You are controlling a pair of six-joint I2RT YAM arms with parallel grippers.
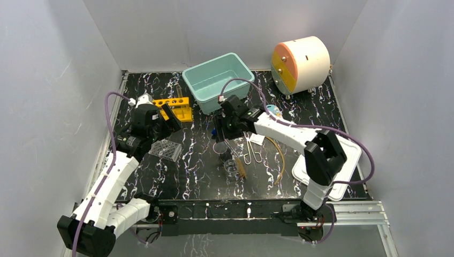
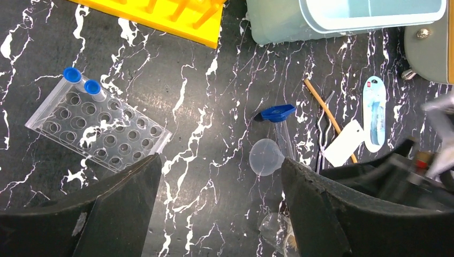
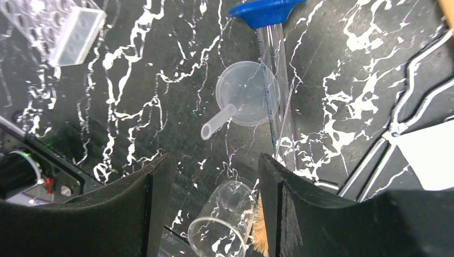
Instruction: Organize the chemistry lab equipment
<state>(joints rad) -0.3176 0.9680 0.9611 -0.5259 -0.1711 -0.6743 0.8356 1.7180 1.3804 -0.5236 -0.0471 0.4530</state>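
left gripper [image 2: 220,160] open, empty, over clear tube rack [image 2: 96,128] near left edge; right gripper [image 3: 215,158] open, empty, above clear funnel [image 3: 246,93] mid-table

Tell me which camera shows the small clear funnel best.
Right wrist. The funnel lies near centre, close up, bowl and spout both plain. Left wrist shows it smaller, only the bowl clear. Top external gives just a faint ring.

The tube rack [image 1: 179,101] lies just left of the tub [image 1: 218,81], the drum [image 1: 300,63] to its right. Before the tub lie the funnel [image 2: 266,157] and wire clips [image 1: 252,152]; the well plate [image 1: 165,150] lies before it, leftward.
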